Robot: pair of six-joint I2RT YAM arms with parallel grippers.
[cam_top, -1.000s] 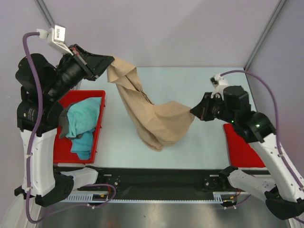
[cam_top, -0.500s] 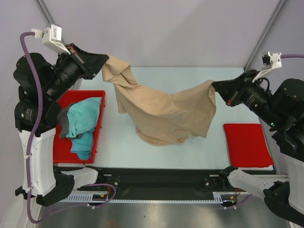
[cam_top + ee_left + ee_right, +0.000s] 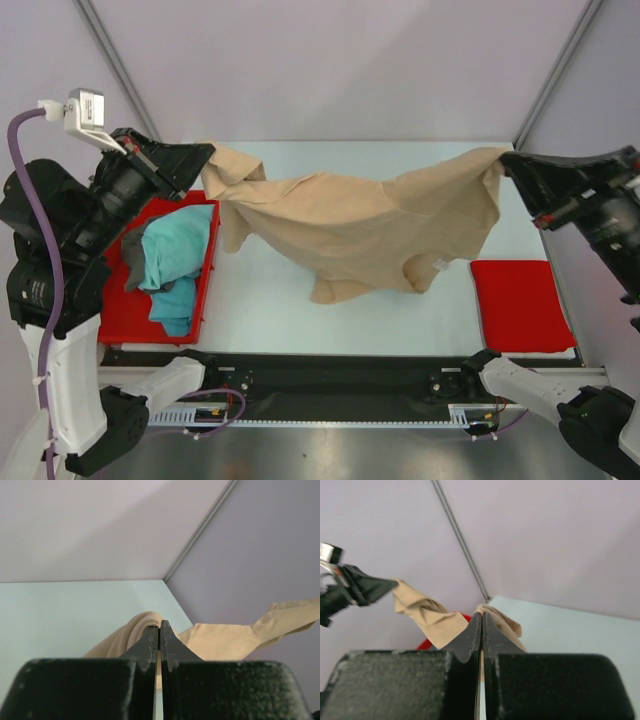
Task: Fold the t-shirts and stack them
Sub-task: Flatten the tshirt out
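Observation:
The large tan-beige t-shirt (image 3: 355, 225) hangs stretched in the air between both arms, its lower folds sagging toward the table. My left gripper (image 3: 205, 155) is shut on its left end; cloth (image 3: 137, 630) bulges around the fingertips of the left gripper (image 3: 159, 625). My right gripper (image 3: 508, 163) is shut on its right end, and the right gripper (image 3: 482, 616) shows cloth (image 3: 505, 622) pinched at its tips. A teal t-shirt (image 3: 178, 255) lies crumpled in the red tray (image 3: 205, 290) over a dark grey one (image 3: 133, 262).
A flat red mat (image 3: 520, 305) lies at the table's right side, near the front. The pale table (image 3: 260, 310) is bounded by grey walls at the back and sides. The arm bases sit along the near edge.
Both grippers moved apart, the right one up and far to the right, the left slightly left. The tan-beige t-shirt went from a bunched drape to a wide spread.

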